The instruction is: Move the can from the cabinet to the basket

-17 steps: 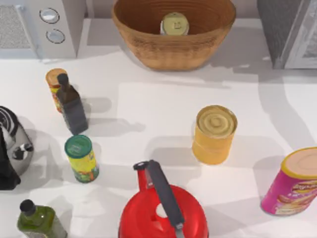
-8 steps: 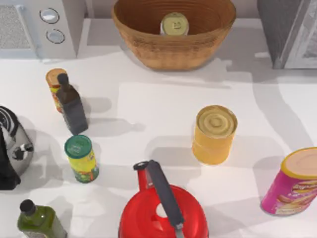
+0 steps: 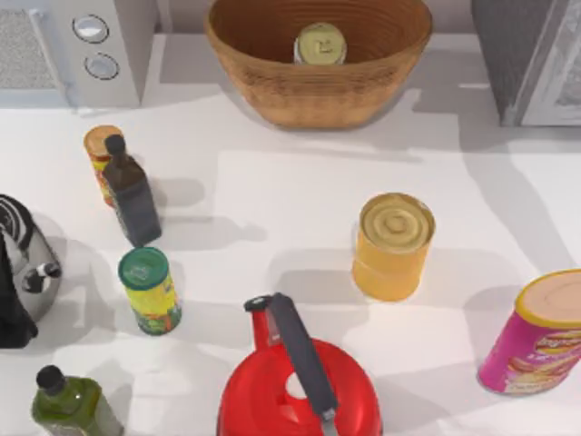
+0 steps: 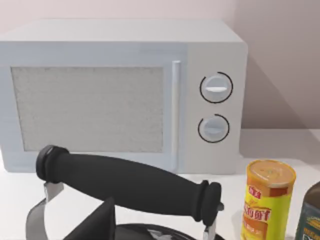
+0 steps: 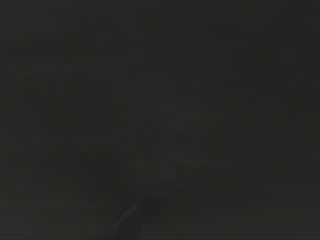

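The can point(image 3: 320, 43), small with a pale yellow-green top, stands upright inside the brown wicker basket point(image 3: 272, 91) at the back middle of the table. The grey speckled cabinet point(image 3: 517, 54) with its pale door frame stands at the back right corner. A dark part of my left arm point(image 3: 11, 309) sits parked at the left edge over a silver kettle point(image 3: 36, 263). The kettle's black handle point(image 4: 125, 185) lies close in front in the left wrist view. The right wrist view is dark.
A microwave point(image 3: 54, 45) stands at the back left. On the table are a wide yellow can point(image 3: 393, 245), a red kettle point(image 3: 300, 381), a pink tube point(image 3: 536, 336), a green-lidded tube point(image 3: 148, 291), a dark bottle point(image 3: 132, 195), an orange can point(image 3: 98, 154) and an olive bottle point(image 3: 68, 404).
The shadow on the table in front of the cabinet has spread further left toward the basket. The can, basket and other objects have not moved.
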You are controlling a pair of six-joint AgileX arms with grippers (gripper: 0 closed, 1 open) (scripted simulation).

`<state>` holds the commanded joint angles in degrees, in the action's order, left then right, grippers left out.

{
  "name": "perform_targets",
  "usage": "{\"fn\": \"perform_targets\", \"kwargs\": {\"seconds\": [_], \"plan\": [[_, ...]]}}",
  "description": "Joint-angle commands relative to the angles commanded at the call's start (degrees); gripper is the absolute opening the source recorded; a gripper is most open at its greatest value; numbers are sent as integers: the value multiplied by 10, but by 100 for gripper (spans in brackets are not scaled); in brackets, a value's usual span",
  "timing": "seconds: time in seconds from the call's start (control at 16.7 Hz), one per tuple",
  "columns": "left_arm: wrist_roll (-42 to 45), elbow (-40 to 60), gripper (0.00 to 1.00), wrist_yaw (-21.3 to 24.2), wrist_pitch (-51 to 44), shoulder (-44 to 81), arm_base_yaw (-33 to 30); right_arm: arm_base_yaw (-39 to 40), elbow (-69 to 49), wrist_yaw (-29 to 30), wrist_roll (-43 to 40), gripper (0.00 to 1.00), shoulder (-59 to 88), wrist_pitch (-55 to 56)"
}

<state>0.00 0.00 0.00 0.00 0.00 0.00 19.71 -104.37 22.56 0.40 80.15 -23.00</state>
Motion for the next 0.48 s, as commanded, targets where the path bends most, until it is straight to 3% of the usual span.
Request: {"fn": "perform_targets", "kwargs": {"seconds": [0.24, 0.48], "plan": [[0, 0, 100, 0, 0, 0, 0, -7, 34, -9, -1, 100, -30, 9], [0, 0, 100, 0, 0, 0, 0, -31, 152, -35, -3, 100, -126, 37]]}}
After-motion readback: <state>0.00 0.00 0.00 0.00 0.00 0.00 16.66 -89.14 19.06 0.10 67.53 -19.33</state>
